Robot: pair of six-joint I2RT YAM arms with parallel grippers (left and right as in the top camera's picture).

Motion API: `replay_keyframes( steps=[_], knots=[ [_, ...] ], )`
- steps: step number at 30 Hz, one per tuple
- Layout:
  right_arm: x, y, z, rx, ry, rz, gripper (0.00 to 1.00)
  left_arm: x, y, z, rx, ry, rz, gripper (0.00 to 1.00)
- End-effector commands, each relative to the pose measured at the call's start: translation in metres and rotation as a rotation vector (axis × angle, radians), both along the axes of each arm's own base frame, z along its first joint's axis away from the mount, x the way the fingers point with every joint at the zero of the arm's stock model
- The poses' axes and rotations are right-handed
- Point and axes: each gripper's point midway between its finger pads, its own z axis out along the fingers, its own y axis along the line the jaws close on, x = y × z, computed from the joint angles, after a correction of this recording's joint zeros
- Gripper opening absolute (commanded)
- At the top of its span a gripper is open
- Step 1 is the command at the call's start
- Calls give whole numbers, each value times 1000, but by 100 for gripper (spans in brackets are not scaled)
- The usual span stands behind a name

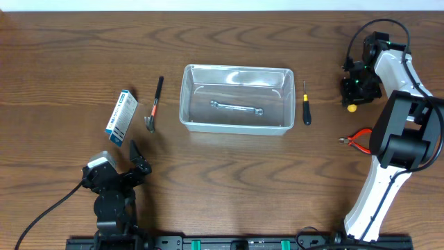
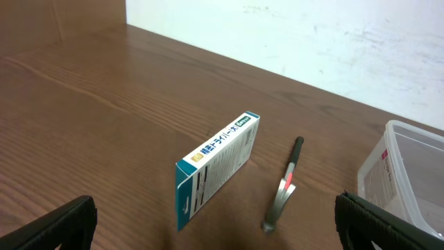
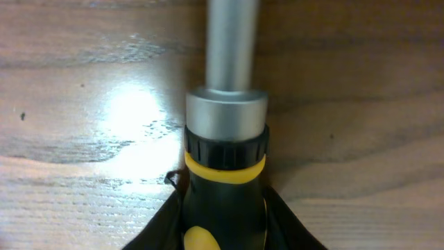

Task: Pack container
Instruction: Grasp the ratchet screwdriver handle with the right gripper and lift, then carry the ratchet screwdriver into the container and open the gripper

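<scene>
While the left arm sits low at the near-left edge of the brown wooden table (image 1: 69,55) in the overhead view, the left gripper (image 1: 139,161) points toward the far side, its jaws spread wide with nothing between them. The right arm rises from the near-right edge and bends over to the far right. There the right gripper (image 1: 359,85) points down over a black-and-yellow-handled driver with a thick silver shaft (image 1: 352,107), of which only the yellow end shows. The clear rectangular plastic container (image 1: 191,104) stands mid-table, well apart from both grippers, with one silver metal wrench (image 1: 236,107) lying in it. Just right of it lies one slim black screwdriver (image 1: 305,105). One pair of red-handled pliers (image 1: 355,139) lies beside the right arm. Left of the container lie one black-handled hammer (image 1: 154,104) and one blue-and-white cardboard box (image 1: 121,117).

From the left wrist, the left gripper (image 2: 225,239) has its black fingers (image 2: 62,222) at the lower corners. The box (image 2: 215,167) and hammer (image 2: 286,187) lie ahead, and the container (image 2: 409,173) is at the right edge.

From the right wrist, the right gripper (image 3: 224,229) presses both sides of the driver (image 3: 225,160), which lies on the table (image 3: 83,104).
</scene>
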Motion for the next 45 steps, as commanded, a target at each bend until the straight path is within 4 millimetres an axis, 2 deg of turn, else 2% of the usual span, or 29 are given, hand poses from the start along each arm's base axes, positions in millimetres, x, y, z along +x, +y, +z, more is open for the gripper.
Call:
replay_keyframes(
  steps=[1, 5, 9, 13, 17, 21, 24, 29, 32, 35, 38, 41, 45],
  knots=[
    [-6, 6, -16, 2, 48, 18, 15, 0, 0, -12, 10, 30, -2, 98],
    [-2, 7, -6, 5, 26, 16, 9, 0, 0, -12, 10, 30, -2, 98],
    [12, 8, 21, 9, -36, 20, 7, 0, 0, -12, 10, 30, -1, 98],
    [33, 18, 71, 14, -148, 41, 6, 0, 0, -12, 10, 30, -2, 98],
    [50, 36, 124, 14, -263, 92, 6, 0, 0, -12, 10, 30, -2, 98],
    [56, 76, 179, 26, -370, 216, 7, 0, 0, -12, 10, 30, -2, 98],
    [50, 111, 213, 27, -425, 322, 8, 0, 0, -12, 10, 30, -1, 98],
    [28, 172, 251, 41, -486, 503, 8, 0, 0, -12, 10, 30, -2, 98],
    [11, 212, 259, 48, -492, 668, 10, 0, 0, -12, 10, 30, -2, 98],
    [-3, 246, 256, 66, -475, 799, 10, 0, 0, -12, 10, 30, -1, 98],
    [-14, 280, 248, 91, -458, 925, 6, 0, 0, -12, 10, 30, -2, 98],
    [-23, 306, 233, 93, -424, 1057, 1, 0, 0, -12, 10, 30, -2, 98],
    [-27, 325, 210, 96, -371, 1153, 1, 0, 0, -12, 10, 30, -2, 98]
  ],
)
